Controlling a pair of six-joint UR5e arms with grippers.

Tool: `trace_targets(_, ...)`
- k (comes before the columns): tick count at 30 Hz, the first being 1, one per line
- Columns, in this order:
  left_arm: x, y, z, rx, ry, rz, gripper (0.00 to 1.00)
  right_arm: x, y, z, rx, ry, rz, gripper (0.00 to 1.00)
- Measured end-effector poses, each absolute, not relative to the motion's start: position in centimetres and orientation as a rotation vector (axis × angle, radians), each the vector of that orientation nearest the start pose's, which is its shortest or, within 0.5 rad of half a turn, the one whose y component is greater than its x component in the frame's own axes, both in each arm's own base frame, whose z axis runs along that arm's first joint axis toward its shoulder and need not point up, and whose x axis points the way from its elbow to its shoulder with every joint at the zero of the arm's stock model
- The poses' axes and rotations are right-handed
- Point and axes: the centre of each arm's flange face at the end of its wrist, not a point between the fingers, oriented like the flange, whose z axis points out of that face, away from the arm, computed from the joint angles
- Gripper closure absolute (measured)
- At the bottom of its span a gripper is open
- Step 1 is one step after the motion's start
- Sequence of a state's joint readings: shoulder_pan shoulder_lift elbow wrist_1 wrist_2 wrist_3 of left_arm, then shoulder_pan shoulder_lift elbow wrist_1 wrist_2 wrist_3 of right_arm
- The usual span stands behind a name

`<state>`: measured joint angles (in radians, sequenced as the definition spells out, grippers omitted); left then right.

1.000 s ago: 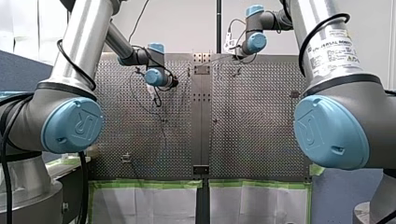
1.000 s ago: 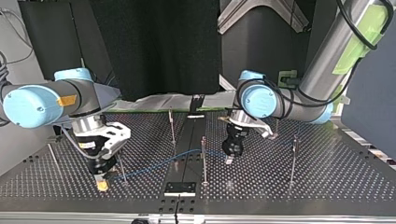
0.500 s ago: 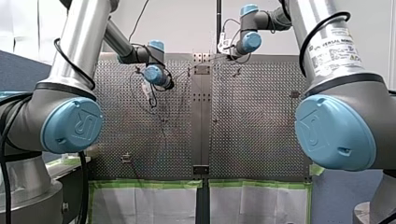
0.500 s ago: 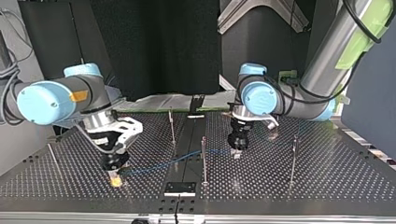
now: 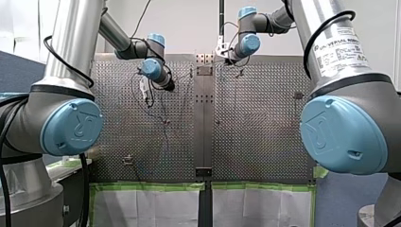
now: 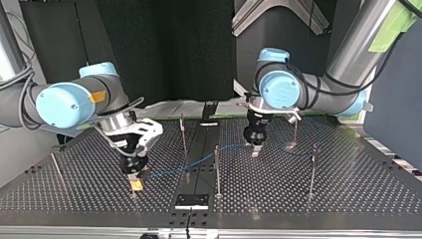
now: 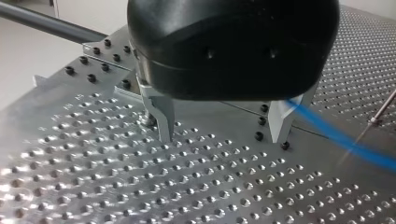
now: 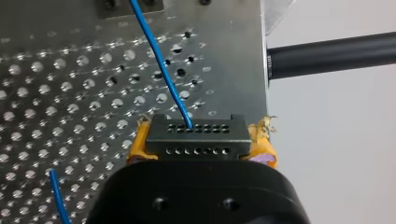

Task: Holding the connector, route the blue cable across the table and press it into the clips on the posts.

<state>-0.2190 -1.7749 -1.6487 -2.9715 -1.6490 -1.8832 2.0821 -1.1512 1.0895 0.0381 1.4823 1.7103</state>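
**Connector clamped, cable strung past the middle post**

The connector (image 8: 195, 135) is clamped between the yellow pads of my right gripper (image 8: 200, 147), low over the table (image 6: 348, 189) at the top view's left. The blue cable (image 8: 158, 56) runs from it over the dark centre strip (image 6: 201, 142) and past a thin post (image 6: 217, 169). It reaches and runs on beyond my left gripper (image 7: 223, 133), whose metal fingers stand wide apart with the cable beside one. A further post (image 6: 312, 169) stands nearby.

The perforated metal bench (image 6: 348, 189) is divided down its middle by a dark strip (image 6: 197, 184). Thin posts (image 6: 217, 174) are set upright on both halves, well apart. A small black plate (image 6: 191, 200) is seen at the strip's near end in the top view.
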Motion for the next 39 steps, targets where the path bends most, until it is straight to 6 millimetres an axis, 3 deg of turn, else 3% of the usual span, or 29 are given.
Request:
trace_targets(6,49.9,-24.3,38.0,-0.161,1.654,-0.346,0.0,44.9,-51.1,46.6,1.601,-0.997,1.725,1.0)
trace_targets(20,46.7,-26.2,40.2,-0.09,1.661,-0.443,0.0,44.8,-51.0,45.0,1.629,-1.024,1.704,1.0)
trace_targets(31,44.2,-27.2,40.8,-0.033,1.707,-0.503,0.0,44.8,-50.9,44.3,1.641,-1.034,1.695,1.0)
trace_targets(39,41.8,-27.4,43.8,0.001,1.665,-0.509,0.0,44.7,-50.9,43.9,1.645,-1.044,1.691,1.0)
